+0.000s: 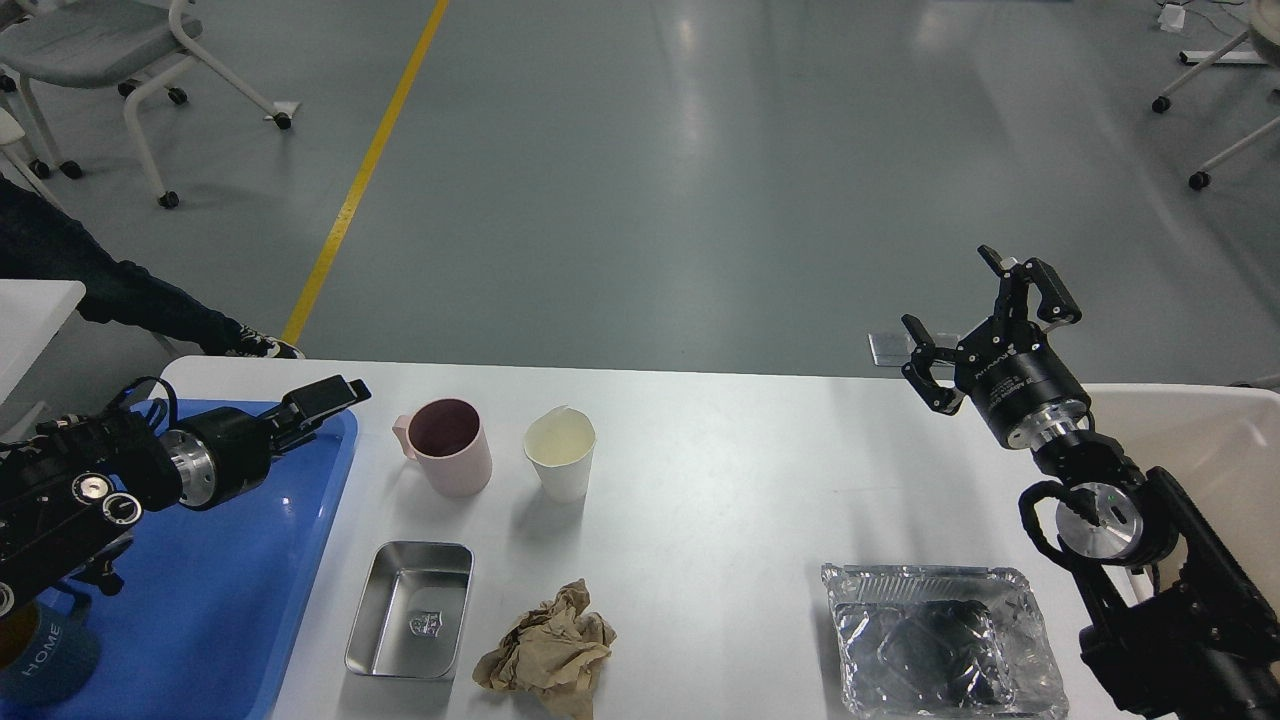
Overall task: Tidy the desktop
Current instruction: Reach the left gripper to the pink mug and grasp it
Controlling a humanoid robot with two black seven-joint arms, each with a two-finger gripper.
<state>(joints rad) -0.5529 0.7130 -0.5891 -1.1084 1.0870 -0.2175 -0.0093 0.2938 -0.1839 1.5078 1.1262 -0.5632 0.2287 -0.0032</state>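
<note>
Left arm: enters low from the left edge, reaching rightward; left gripper (325,397) seen side-on, finger spacing unclear. Right arm: rises from the lower right corner; right gripper (968,315) raised, fingers spread apart, holding nothing.

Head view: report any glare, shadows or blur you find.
Head view: soft overhead reflections streak the grey floor; the blue tray shows a pale sheen; the pink mug and paper cup cast faint shadows on the desktop; the foil container glints; everything looks sharp, no motion blur.
</note>
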